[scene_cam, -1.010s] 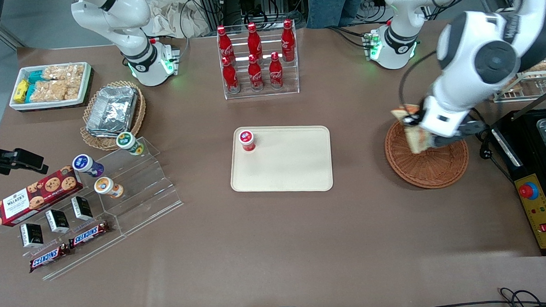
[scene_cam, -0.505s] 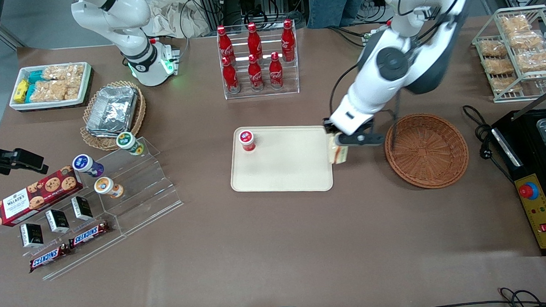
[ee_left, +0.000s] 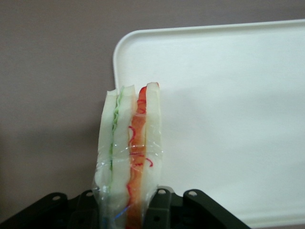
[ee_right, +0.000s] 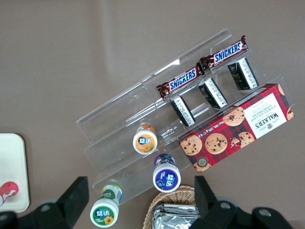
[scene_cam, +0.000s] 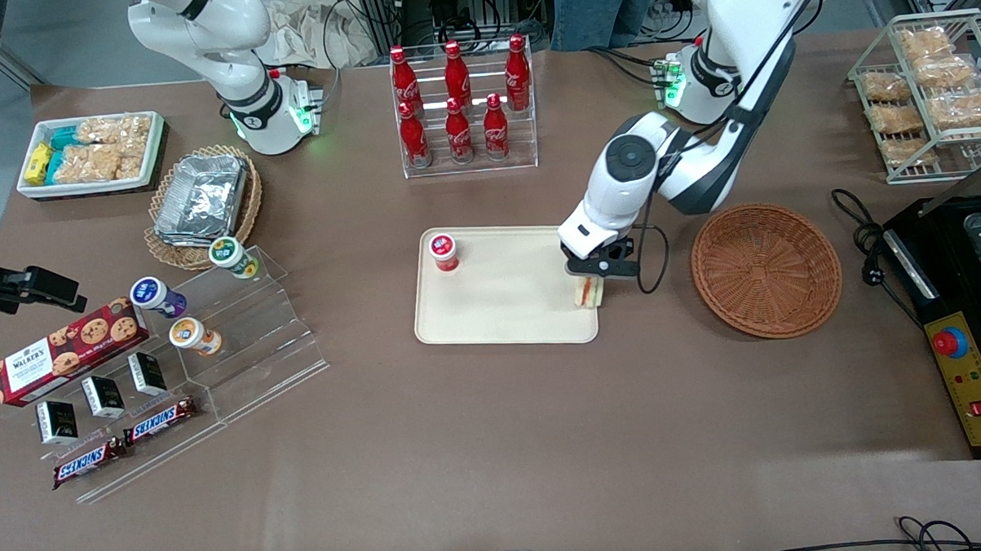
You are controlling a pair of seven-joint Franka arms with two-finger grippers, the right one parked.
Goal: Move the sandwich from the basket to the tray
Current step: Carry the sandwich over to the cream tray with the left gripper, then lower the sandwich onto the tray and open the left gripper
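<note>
A: Starting nearest the front camera: holding the small triangular sandwich (scene_cam: 588,292) of pale bread with orange-red and green filling, hanging just over the flat rectangular cream-beige plastic tray (scene_cam: 504,316), at the edge toward the working arm's end.

B: Black two-finger gripper (scene_cam: 595,273) clenched or released?

A: Clenched on the sandwich; in the wrist view, pinching the wedge (ee_left: 128,148) across its bread faces near one end, cut edge pointing away, clear wrap around it.

B: Touching the tray yet?

A: Cannot tell; looking very close above it, partly overhanging the rim (ee_left: 116,57).

B: Handling?

A: Judging light, soft, squashy; wrap likely slippery. Gripping across the flat bread faces, gently, not on the filling edge. Risking tipping off the rim when letting go, being so near the edge.

B: Farther on?

A: Sitting on the tray's corner toward the parked arm's end, small red-lidded cup (scene_cam: 443,252). Lying level with the tray toward the working arm's end, round reddish-brown woven wicker basket (scene_cam: 766,269), nothing showing in it. Standing farthest, clear rack of red cola bottles (scene_cam: 462,105).
</note>
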